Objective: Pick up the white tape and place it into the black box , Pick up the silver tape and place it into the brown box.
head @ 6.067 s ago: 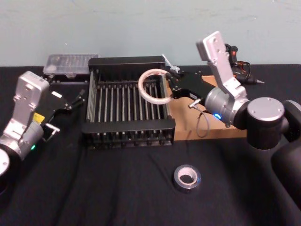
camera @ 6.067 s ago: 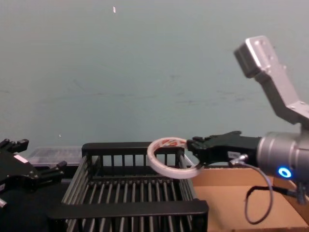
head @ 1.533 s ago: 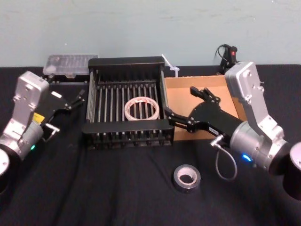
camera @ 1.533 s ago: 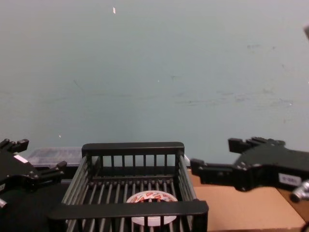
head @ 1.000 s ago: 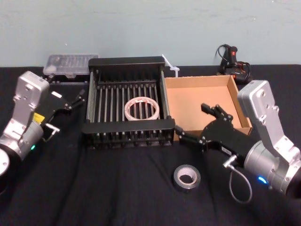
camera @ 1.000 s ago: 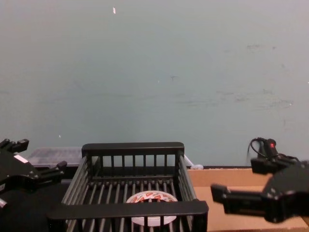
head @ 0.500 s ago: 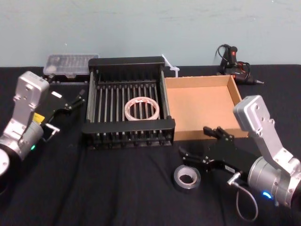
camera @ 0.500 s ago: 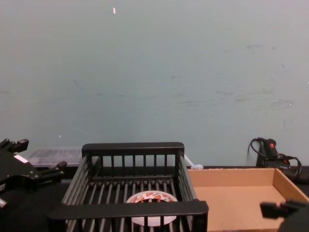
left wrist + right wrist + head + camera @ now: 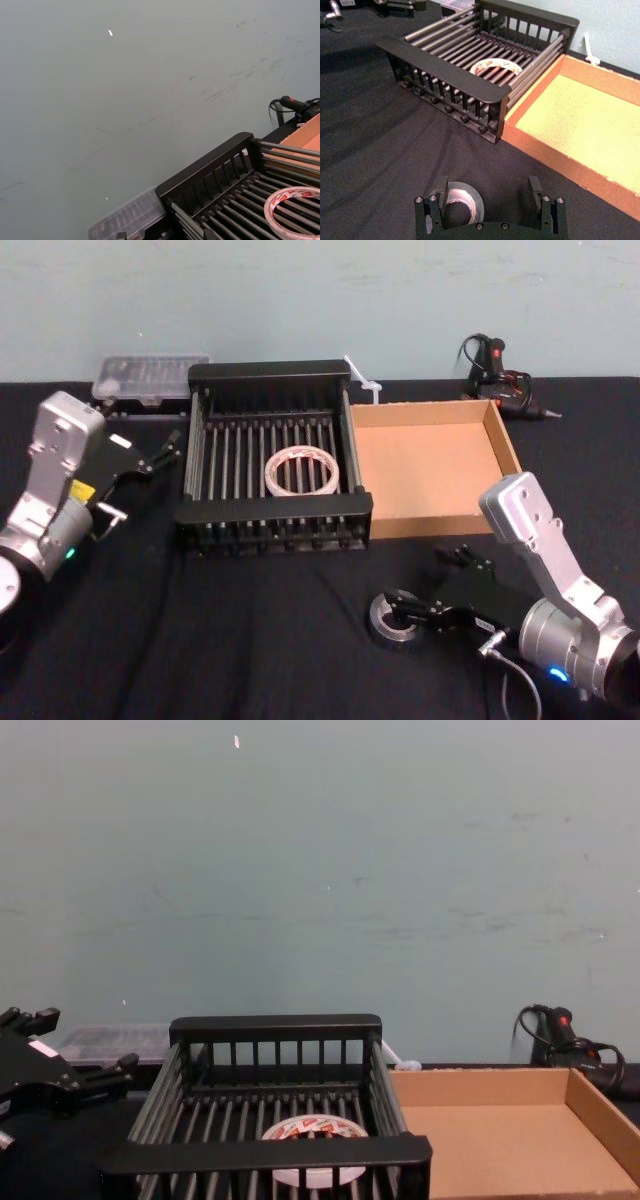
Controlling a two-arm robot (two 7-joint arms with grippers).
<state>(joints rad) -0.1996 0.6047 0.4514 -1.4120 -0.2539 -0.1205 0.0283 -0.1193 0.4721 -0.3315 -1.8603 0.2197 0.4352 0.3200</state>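
The white tape (image 9: 301, 471) (image 9: 495, 65) (image 9: 312, 1128) lies flat on the barred floor of the black box (image 9: 270, 370) (image 9: 445, 67). The silver tape (image 9: 393, 620) (image 9: 464, 201) lies on the black cloth in front of the brown box (image 9: 430, 412) (image 9: 580, 165). My right gripper (image 9: 432, 580) (image 9: 487, 200) is low over it and open; one finger sits at the roll's edge, the other stands well clear on the far side. My left gripper (image 9: 157, 453) (image 9: 75, 1040) is parked open, left of the black box.
A clear plastic case (image 9: 150, 370) sits beside the black box at the back left. A glue gun (image 9: 495, 360) with its cable lies behind the brown box. Bare black cloth stretches across the front of the table.
My right gripper has come down and forward from beside the brown box to the silver tape, dropping out of the chest view. The white tape, earlier held in my right gripper, now lies in the black box. The left arm has not moved.
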